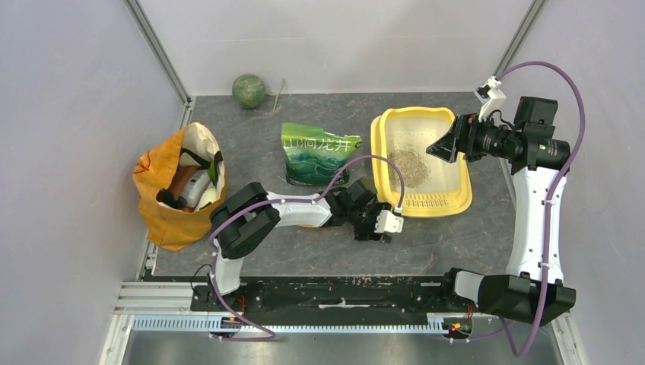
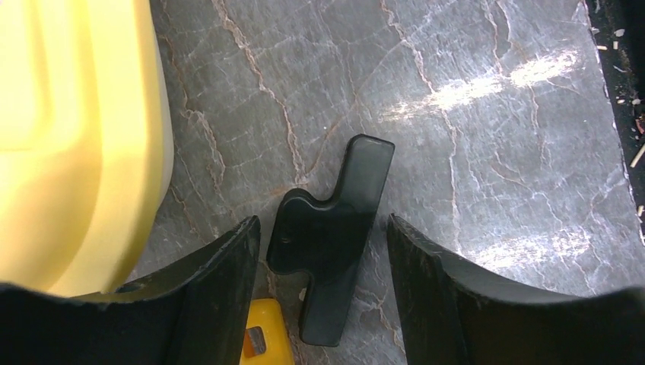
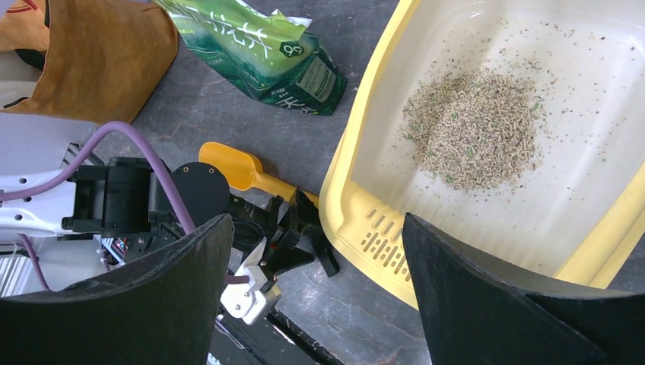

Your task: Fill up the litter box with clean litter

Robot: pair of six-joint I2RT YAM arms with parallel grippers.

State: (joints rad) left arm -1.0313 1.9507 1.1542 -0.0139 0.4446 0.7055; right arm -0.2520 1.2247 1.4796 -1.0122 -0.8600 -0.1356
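Judging the clean litter loose, light, unpinchable, we favoured the stiff handle of the orange scoop; left gripper and right gripper stood spread, empty.

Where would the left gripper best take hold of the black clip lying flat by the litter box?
Across the narrow straight bar of the black clip, coming straight down from above. It lies flat on the table, its length running between the open fingers of the left gripper, so they would likely close on its long sides.
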